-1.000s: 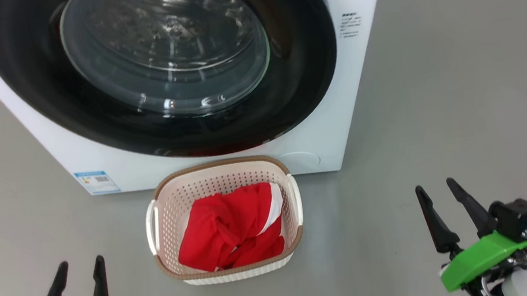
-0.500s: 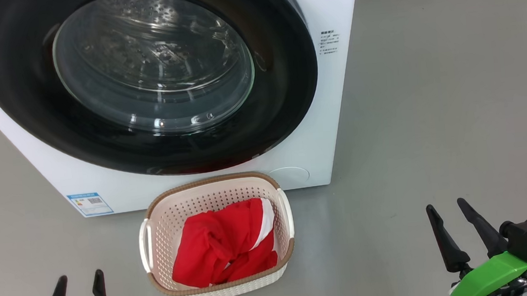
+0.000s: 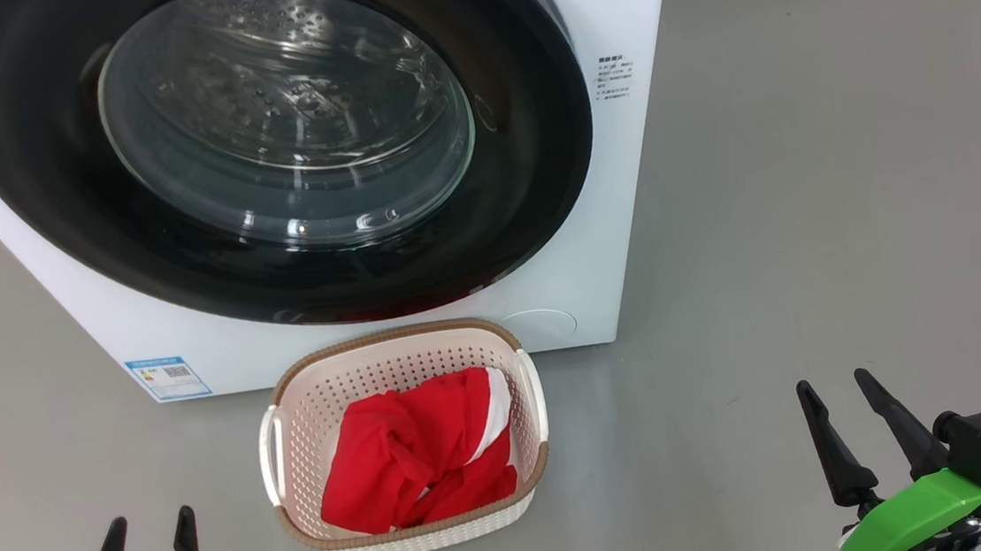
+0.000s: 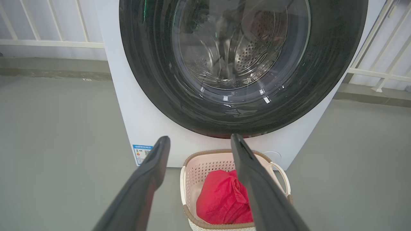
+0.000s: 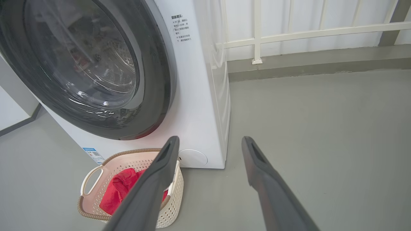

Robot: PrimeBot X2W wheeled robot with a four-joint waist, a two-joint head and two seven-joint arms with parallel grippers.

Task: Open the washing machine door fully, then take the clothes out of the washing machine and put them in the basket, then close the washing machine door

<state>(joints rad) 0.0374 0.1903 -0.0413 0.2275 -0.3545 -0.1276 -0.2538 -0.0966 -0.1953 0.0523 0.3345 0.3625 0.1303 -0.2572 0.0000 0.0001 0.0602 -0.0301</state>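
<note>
Left gripper (image 3: 146,521) and right gripper (image 3: 835,382) low, jaws apart, empty.

1. We find the basket (image 3: 350,390) standing on the floor (image 3: 803,195), with the clothes (image 3: 418,459) inside it.
2. Just behind the basket stands the washing machine (image 3: 618,211); whether they touch, we cannot tell.
3. Above and behind the basket, the washing machine door (image 3: 286,125) lies against the machine's front.
4. The left gripper (image 3: 150,518) hangs left of the basket, nearer us.
5. The right gripper (image 3: 833,380) hangs well to the basket's right.
6. Far behind the basket, a railing (image 5: 289,35) runs past the machine.
</note>
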